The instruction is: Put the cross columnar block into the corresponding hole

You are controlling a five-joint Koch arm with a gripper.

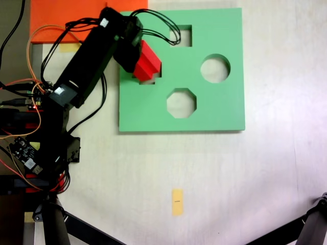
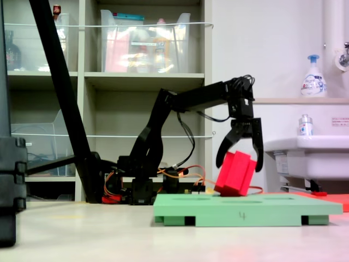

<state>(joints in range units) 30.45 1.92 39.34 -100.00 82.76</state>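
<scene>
Partly done: cross columnar block (image 2: 235,173) tilted, lower corner in corresponding hole (image 1: 147,80) of green board (image 2: 245,209); end effector (image 2: 240,154) spread, straddling block; seating remains.

The first exterior view looks straight down from overhead, near enough that the green board (image 1: 214,109) fills the upper middle and the arm (image 1: 89,58) enters from the first exterior view's left. The second exterior view sits low, almost level with the tabletop (image 2: 109,234), facing the board's edge (image 2: 245,210) side-on, with shelves (image 2: 136,79) and a sink (image 2: 305,153) behind. Both exterior views share the board and the arm.
</scene>
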